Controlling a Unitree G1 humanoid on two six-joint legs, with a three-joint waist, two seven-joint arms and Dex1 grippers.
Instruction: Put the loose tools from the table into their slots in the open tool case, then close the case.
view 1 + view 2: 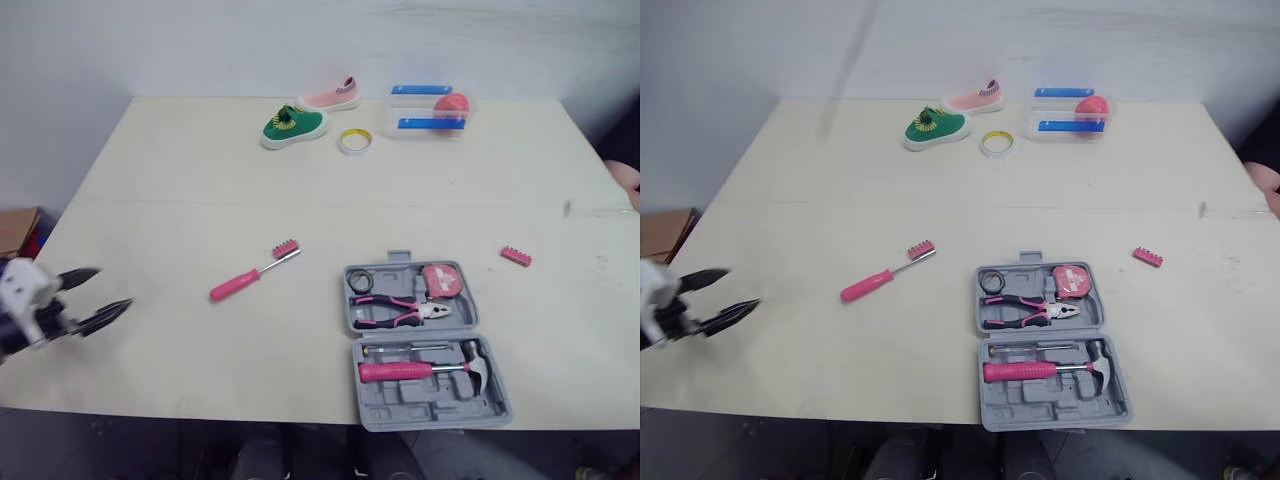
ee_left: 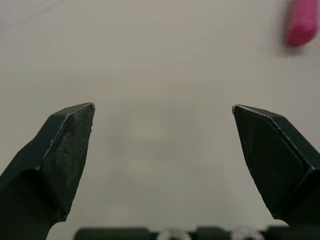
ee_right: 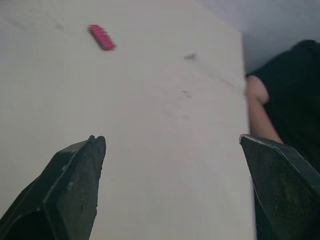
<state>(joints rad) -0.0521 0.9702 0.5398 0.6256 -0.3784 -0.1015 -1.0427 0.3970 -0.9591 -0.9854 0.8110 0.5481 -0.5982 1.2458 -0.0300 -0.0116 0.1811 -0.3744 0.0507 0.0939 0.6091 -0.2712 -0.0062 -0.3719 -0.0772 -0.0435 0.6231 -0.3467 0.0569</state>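
Pink screwdriver point(image 1: 255, 275) lies flat on the worktop point(image 1: 180, 180) to the left of the tool case point(image 1: 420, 405), well apart from it, and we judge it the loose tool to take first. Its long axis runs slantwise: the pink handle is the end farther from the case and nearer our edge, while the metal tip points past the case's far left corner. Our left hand point(image 1: 112, 288) hovers farther out from the case on that same side, beyond the handle end, its two fingers spread wide and holding nothing. So the left arm is plainly the nearer one, and a reach toward the case would meet the handle first. We judge the wrist needs turning so the fingers close across the handle, not along it. A small pink bit holder point(image 1: 285, 246) lies just beside the tip and could be knocked. A second bit holder point(image 1: 516, 256) lies off the case's right side, ahead of our right hand point(image 3: 171, 141), which is also spread and empty, and a person's arm point(image 3: 257, 107) shows at the worktop edge there. Inside the case sit pliers point(image 1: 400, 312), a tape measure point(image 1: 440, 280) and a hammer point(image 1: 415, 371), with bare slots in the near half. Far behind the case a green shoe point(image 1: 293, 125), a tape roll point(image 1: 354, 141) and a clear box point(image 1: 430, 110) stand out of the way
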